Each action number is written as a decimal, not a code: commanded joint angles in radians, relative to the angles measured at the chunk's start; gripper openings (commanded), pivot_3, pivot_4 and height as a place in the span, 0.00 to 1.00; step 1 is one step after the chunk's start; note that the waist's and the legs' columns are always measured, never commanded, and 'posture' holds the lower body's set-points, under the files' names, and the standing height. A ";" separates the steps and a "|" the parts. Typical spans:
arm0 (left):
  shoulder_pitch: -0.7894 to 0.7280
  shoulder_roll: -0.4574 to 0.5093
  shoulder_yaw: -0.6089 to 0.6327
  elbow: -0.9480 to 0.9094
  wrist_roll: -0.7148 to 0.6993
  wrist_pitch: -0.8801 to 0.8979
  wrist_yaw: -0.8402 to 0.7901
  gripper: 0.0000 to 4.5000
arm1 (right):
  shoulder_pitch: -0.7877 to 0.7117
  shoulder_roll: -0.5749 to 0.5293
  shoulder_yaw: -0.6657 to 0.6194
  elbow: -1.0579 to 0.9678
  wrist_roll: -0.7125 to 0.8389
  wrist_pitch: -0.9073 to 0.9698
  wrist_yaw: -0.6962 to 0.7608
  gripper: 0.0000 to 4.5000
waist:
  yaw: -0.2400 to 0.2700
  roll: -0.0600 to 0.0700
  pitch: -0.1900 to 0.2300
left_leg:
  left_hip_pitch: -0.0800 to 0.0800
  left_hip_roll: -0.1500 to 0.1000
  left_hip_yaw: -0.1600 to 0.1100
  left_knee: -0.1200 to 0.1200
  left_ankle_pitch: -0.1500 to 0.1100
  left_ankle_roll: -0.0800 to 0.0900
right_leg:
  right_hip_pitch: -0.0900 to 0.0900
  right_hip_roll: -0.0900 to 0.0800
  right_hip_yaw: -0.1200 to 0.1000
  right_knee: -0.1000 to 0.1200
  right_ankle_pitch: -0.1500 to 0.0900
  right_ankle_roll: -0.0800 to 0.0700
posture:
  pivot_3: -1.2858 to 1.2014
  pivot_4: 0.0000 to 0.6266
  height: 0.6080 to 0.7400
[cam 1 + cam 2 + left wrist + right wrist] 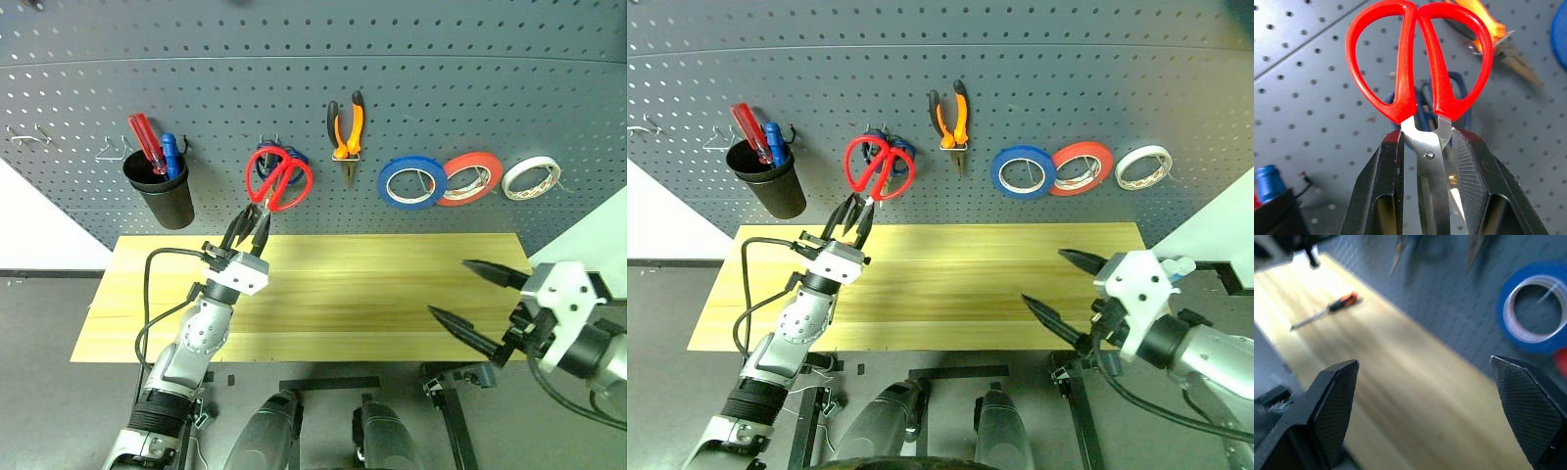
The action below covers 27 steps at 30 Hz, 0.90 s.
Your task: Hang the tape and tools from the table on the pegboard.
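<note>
Hidden: blue scissors [1449, 98] show as dark loops behind the red scissors; the screwdriver [1327, 308] is blurred, seen on the table from the right wrist, its tip hard to make out
Right gripper [477, 299]: over the table's right end, fingers spread wide, holding and touching nothing
Left gripper [247, 227]: over the table's back edge, left of centre, fingers clamped narrowly on the red scissors' blades
Table [372, 294]: wood top just below the pegboard
Scissors [278, 179]: red handles up against the pegboard [313, 78], above the table's back edge, blades down between the left fingers [1386, 186]
Pliers [346, 132]: hung on the pegboard above the table's middle
Tape [412, 182]: blue roll hung on the pegboard above the table's right half, just beside a red roll [467, 178], a white roll [532, 177] farther right
Cup [162, 191]: black, on the pegboard above the table's left end, holding red and blue screwdrivers [155, 149]
</note>
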 commanded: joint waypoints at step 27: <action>-0.070 0.014 0.021 0.100 0.023 -0.048 0.068 0.24 | -0.005 -0.058 -0.255 -0.021 0.410 -0.035 -0.083 1.00 | 0.000 0.000 -0.001 | 0.004 0.000 0.003 0.001 -0.002 0.004 | 0.000 -0.001 0.001 0.006 0.000 0.000 | 0.50 0.28 1.00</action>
